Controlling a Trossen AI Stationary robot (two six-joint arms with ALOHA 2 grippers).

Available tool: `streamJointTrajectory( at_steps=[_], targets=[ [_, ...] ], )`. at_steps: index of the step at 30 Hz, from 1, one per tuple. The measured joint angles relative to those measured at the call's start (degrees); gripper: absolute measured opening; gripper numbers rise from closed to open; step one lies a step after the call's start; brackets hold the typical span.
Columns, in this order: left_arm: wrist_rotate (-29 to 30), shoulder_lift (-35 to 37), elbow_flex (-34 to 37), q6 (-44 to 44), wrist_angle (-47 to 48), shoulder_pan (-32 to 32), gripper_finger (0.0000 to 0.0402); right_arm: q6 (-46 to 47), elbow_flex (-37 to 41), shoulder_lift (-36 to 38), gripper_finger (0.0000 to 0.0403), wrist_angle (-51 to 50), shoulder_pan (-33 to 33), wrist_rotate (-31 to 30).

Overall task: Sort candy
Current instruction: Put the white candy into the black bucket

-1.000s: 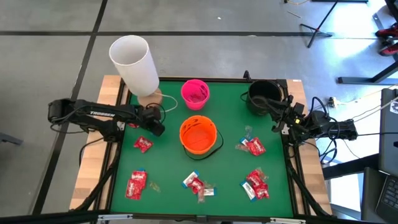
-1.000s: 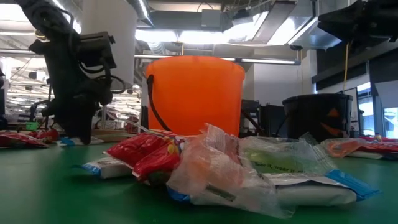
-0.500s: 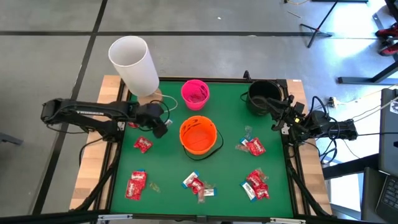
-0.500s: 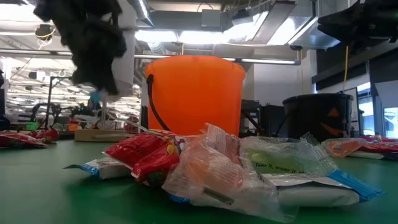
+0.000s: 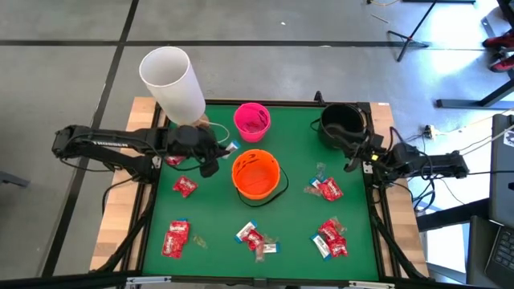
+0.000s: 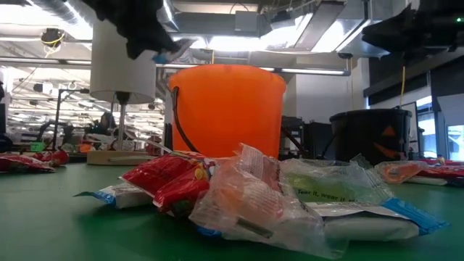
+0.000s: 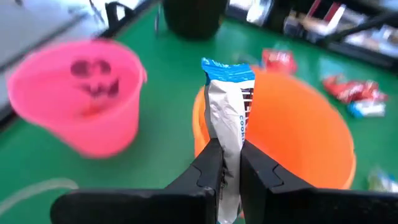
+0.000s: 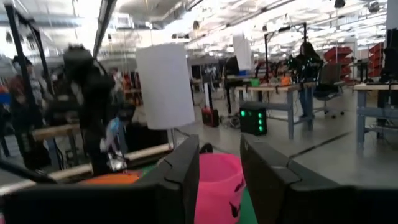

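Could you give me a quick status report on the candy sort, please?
Left gripper shut on a silver, blue-tipped candy, raised beside the orange bucket. Right gripper open, waiting by the black bucket. Nothing in the way.

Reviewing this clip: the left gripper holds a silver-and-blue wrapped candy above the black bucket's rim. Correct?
Not quite. The left gripper is shut on the silver-and-blue candy, but the left wrist view shows it at the rim of the orange bucket, not the black one.
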State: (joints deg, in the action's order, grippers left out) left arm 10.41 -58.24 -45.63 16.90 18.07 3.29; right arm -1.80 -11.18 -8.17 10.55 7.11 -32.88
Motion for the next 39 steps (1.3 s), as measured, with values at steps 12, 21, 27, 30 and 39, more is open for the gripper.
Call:
streamJointTrajectory(
  at_steps=[12, 21, 27, 30, 39],
  targets=[
    [0.0, -2.5, 0.0, -10.0, -11.3, 3.7, 0.0023, -1.0, -8.0, -19.4, 0.0115, 7.0, 0.0, 0.1],
    [-0.6, -4.1, 0.0, -14.2, -18.8, 5.7, 0.0023, -1.7, -14.7, -36.3, 0.0180, 17.9, 0.0, 1.1],
    [-1.1, -4.5, 0.0, -16.0, -24.6, 5.7, 0.0023, -2.9, -19.5, -46.3, 0.0234, 21.2, -0.9, 1.4],
    [-1.3, -5.1, 0.0, -16.2, -27.4, 5.7, 0.0023, -2.9, -21.9, -51.4, 0.0243, 23.8, -2.5, 4.5],
    [-3.7, -9.1, -0.1, -19.2, -31.6, 5.7, 0.0023, -2.6, -31.0, -65.0, 0.0246, 28.9, -7.1, 15.2]
  ],
)
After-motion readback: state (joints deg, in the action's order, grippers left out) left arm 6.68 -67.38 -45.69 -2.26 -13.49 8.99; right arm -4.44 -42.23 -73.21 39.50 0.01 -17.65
